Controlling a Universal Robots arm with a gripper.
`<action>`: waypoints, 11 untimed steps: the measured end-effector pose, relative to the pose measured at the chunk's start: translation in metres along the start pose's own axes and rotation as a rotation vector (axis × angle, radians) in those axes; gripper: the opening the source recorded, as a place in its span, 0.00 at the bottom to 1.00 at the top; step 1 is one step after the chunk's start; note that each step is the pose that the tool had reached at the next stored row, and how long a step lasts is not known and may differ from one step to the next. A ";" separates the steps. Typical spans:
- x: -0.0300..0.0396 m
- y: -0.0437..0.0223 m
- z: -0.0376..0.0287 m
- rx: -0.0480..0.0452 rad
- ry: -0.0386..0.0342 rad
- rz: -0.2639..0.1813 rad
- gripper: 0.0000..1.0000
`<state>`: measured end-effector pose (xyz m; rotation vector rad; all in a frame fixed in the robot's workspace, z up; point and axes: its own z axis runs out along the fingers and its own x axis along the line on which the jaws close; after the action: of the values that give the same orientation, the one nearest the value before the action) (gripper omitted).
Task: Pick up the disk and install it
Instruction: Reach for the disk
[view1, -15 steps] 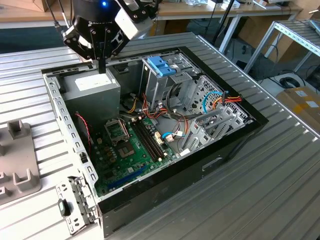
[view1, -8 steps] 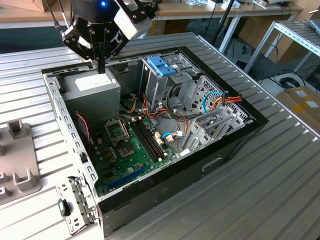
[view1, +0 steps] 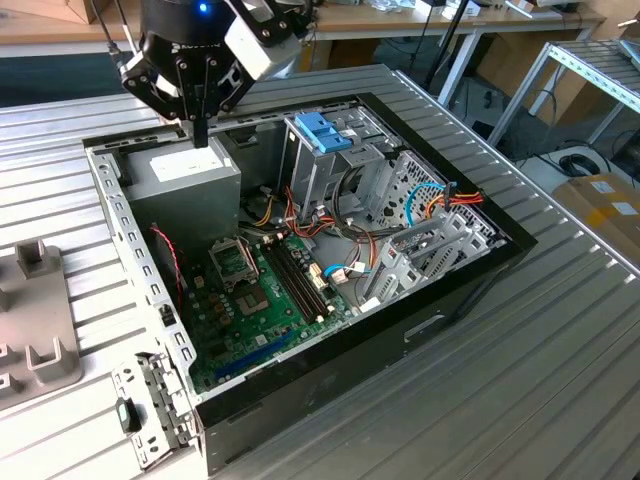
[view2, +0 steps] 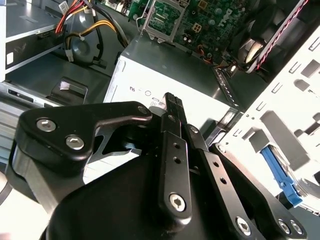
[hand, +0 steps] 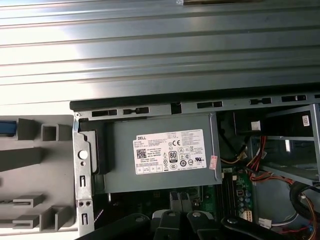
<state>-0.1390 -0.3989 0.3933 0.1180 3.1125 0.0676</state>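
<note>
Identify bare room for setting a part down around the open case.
Free: the ribbed table on the exterior view's right of the case. Crowded: inside the case, cables and motherboard; a grey fixture on the exterior view's left.

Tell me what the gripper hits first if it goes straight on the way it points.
Most likely the grey power-supply box: the gripper points down at its stickered top in the exterior view. The gap between them is hard to judge.
</note>
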 end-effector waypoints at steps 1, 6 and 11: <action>0.0005 0.0000 0.0000 0.0000 0.0000 0.000 0.10; 0.0025 -0.0002 -0.0001 0.0000 0.0000 0.000 0.10; 0.0056 -0.0004 -0.0002 0.0000 0.0000 0.000 0.10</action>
<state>-0.1446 -0.3989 0.3933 0.1180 3.1125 0.0676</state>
